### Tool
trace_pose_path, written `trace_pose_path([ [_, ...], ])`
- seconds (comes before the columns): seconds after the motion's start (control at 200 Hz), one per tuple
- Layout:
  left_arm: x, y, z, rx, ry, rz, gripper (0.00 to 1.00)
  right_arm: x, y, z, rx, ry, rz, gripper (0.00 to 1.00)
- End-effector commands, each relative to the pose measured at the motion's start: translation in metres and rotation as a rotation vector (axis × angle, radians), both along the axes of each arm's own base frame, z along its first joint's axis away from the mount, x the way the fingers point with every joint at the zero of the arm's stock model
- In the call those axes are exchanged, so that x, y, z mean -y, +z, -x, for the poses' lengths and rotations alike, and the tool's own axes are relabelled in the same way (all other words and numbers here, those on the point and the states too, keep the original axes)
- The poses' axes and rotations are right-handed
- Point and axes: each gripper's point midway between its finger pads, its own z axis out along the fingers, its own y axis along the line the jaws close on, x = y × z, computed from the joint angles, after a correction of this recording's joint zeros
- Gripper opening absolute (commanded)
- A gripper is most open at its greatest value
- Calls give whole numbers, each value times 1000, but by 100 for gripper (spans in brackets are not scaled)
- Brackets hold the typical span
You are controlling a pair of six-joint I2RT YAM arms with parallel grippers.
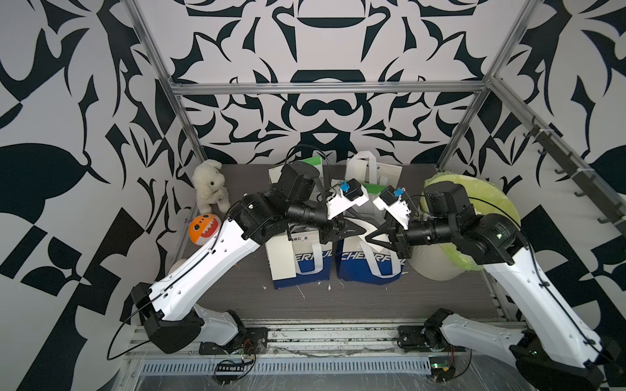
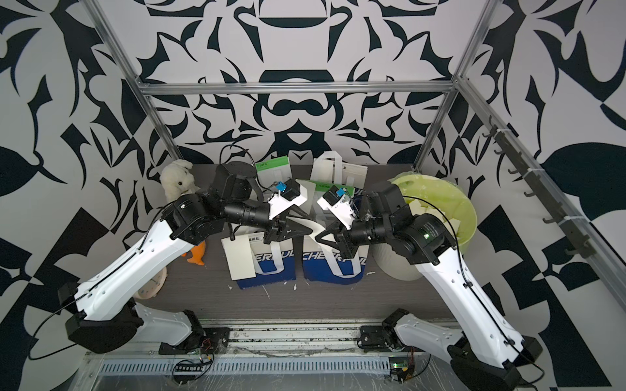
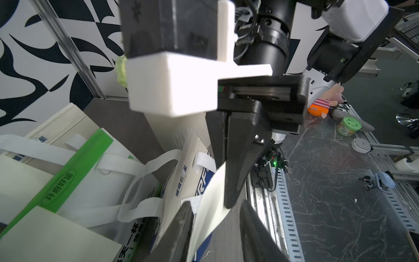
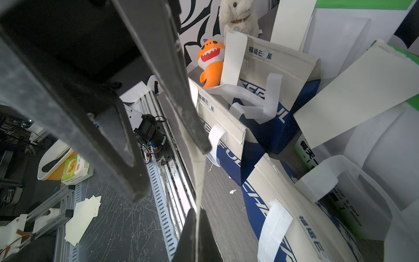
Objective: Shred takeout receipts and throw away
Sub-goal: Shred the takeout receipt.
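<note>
Where right end effector (image 3: 227, 200) closes, receipt (image 3: 208, 204) clamped

Left arm (image 1: 223, 259), right arm (image 1: 518, 287): long white shells, fat round black joints (image 1: 254, 216), thin black cable (image 1: 214, 251) along each. White box (image 1: 345, 203) with small blue plug (image 1: 345, 186) on each wrist. Left pincer (image 1: 365, 232), right pincer (image 1: 371, 241): black, pointy.

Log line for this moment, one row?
right gripper: shut on receipt | left gripper: jaws apart around its free end | tear: not yet begun

Overhead stereo pair; close wrist views
</note>
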Motion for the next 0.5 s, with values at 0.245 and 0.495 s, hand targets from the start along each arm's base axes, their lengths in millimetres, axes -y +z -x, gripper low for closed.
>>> trace_pose_path([
  [0.245, -2, 11, 6, 9, -15, 53, 23, -4, 11, -1, 25, 2, -37, 0],
  [0.495, -4, 10, 6, 13, -3, 67, 0, -4, 12, -3, 29, -9, -46, 3],
])
